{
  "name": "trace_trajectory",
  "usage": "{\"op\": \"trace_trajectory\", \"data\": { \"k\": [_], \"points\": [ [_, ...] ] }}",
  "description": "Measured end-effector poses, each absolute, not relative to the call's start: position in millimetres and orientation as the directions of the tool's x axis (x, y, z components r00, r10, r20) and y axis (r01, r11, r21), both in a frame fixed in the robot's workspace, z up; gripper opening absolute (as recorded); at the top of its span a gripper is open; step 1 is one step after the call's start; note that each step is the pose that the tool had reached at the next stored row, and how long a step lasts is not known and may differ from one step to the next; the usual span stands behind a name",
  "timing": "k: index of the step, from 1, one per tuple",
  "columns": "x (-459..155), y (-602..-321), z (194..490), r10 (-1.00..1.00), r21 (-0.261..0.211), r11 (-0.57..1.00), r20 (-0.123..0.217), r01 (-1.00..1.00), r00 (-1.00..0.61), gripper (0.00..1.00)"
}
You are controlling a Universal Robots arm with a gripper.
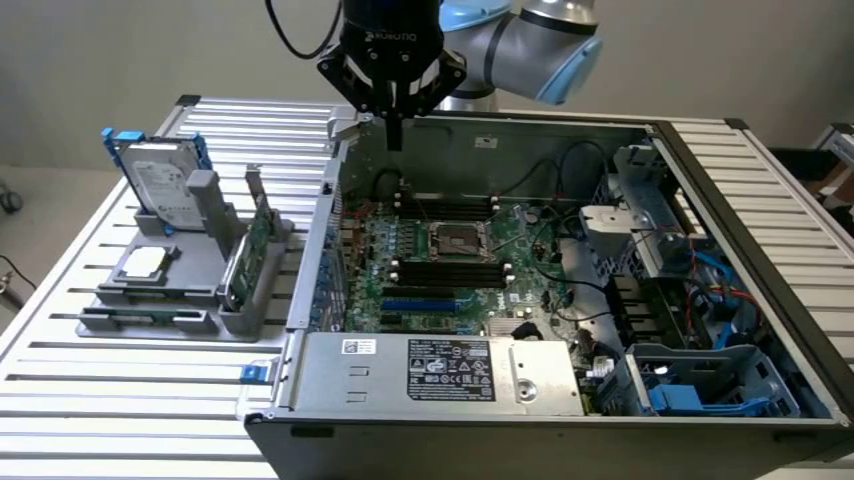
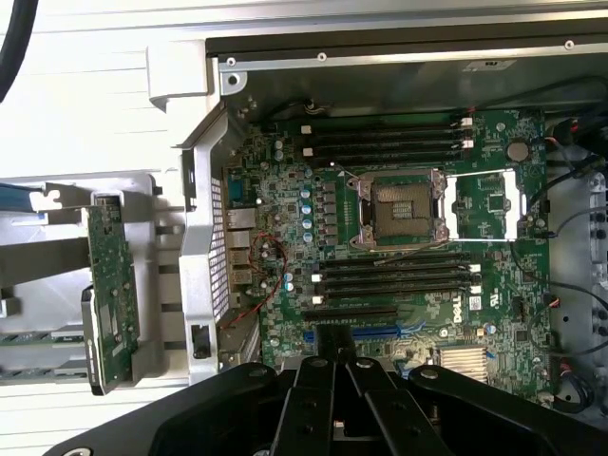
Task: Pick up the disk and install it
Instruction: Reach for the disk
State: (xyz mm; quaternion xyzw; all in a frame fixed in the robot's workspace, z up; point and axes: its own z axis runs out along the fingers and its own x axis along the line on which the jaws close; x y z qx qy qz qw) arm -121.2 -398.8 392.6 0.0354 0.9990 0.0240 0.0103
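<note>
The disk [image 1: 160, 180], a silver-grey drive with a white label in a blue carrier, stands upright at the back of a grey holder [image 1: 174, 300] on the exterior view's left. My gripper [image 1: 394, 138] hangs over the back left rim of the open computer case [image 1: 694, 160], well to the right of the disk and apart from it. Its fingers are shut with nothing between them. In the wrist view the shut gripper [image 2: 334, 359] hovers above the motherboard [image 2: 399, 209].
The grey holder also carries a small silver chip [image 1: 144, 262] and an upright green circuit card [image 1: 247, 255]. Inside the case are the motherboard [image 1: 447, 250], a power supply [image 1: 441, 370], cables and a blue-trimmed bay [image 1: 694, 390]. A slatted metal table [image 1: 94, 400] bears everything.
</note>
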Motion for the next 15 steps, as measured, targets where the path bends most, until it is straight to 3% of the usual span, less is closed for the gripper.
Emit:
{"op": "trace_trajectory", "data": {
  "k": [15],
  "points": [
    [-164.4, -391.8, 392.6, 0.071, 0.049, 0.996, -0.024, 0.070, -0.997, 0.11]
  ]
}}
